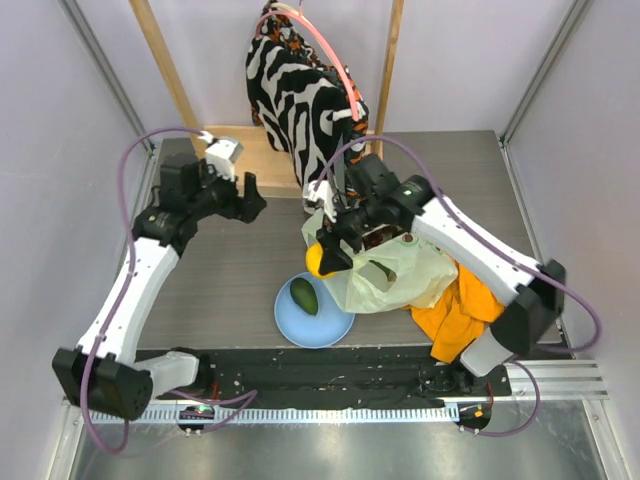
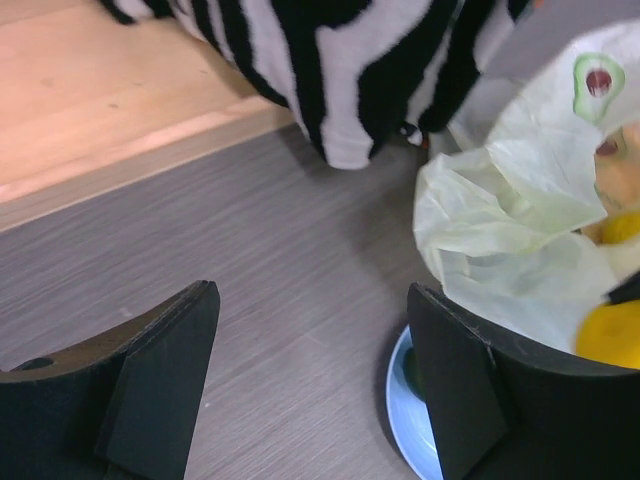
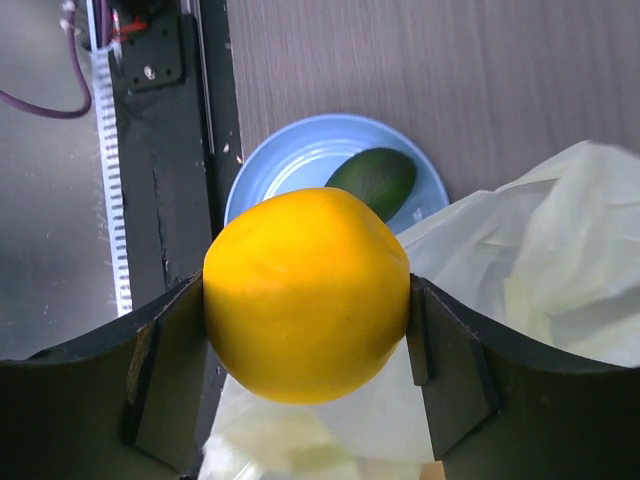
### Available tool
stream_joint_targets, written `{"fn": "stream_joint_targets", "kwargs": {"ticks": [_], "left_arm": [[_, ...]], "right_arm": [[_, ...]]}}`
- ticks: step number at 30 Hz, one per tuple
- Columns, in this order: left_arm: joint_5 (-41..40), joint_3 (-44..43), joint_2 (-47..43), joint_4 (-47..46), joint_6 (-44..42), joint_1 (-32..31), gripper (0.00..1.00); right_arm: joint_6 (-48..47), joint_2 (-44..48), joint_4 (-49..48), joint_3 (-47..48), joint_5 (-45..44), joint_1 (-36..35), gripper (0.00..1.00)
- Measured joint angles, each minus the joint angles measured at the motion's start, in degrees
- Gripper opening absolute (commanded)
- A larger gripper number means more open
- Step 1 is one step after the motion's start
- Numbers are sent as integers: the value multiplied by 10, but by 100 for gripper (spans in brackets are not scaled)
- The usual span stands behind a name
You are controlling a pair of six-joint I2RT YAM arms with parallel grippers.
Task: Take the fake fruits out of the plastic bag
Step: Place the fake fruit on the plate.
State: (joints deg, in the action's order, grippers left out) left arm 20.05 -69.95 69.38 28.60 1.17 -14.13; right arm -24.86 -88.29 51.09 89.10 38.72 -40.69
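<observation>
My right gripper point(image 1: 326, 256) point(image 3: 305, 300) is shut on a round yellow-orange fake fruit point(image 3: 305, 292) point(image 1: 315, 260), held above the left edge of the plastic bag point(image 1: 400, 275) point(image 3: 540, 260). The bag is pale yellow-green and crumpled, just right of the light blue plate point(image 1: 330, 332) point(image 3: 290, 160). One dark green avocado point(image 1: 304, 296) point(image 3: 372, 180) lies on the plate. More yellow fruit point(image 2: 622, 228) shows at the bag's mouth. My left gripper point(image 1: 250, 195) point(image 2: 310, 300) hangs open over bare table, left of the bag point(image 2: 500, 230), holding nothing.
A zebra-patterned garment point(image 1: 300, 100) point(image 2: 350, 60) hangs at the back centre over a wooden board point(image 1: 250, 150) point(image 2: 100, 90). An orange cloth point(image 1: 460, 315) lies right of the bag. The black rail point(image 3: 180, 200) runs along the table's near edge.
</observation>
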Motion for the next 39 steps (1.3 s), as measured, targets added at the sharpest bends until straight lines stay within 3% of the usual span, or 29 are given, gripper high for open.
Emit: {"fn": "stream_joint_targets", "kwargs": {"ticks": [7, 14, 21, 25, 27, 30, 36, 39], "left_arm": [[9, 37, -105, -1, 14, 61, 82], [32, 76, -153, -1, 14, 89, 82], [57, 98, -173, 0, 16, 99, 82], [74, 101, -174, 0, 17, 99, 83], [81, 102, -172, 0, 19, 100, 83], [90, 103, -166, -2, 24, 100, 82], [110, 107, -153, -10, 32, 100, 82], [125, 111, -149, -19, 32, 100, 82]], "right_arm": [[-48, -140, 66, 11, 6, -20, 38], [-101, -203, 129, 12, 0, -43, 39], [-104, -238, 133, 4, -15, -55, 41], [-94, -264, 121, 3, -29, -61, 59], [-90, -279, 114, 3, -37, -63, 74], [-75, -294, 111, 5, -41, -64, 84], [-65, -284, 122, 38, -78, -60, 92], [-70, -233, 148, 45, -88, -50, 92]]}}
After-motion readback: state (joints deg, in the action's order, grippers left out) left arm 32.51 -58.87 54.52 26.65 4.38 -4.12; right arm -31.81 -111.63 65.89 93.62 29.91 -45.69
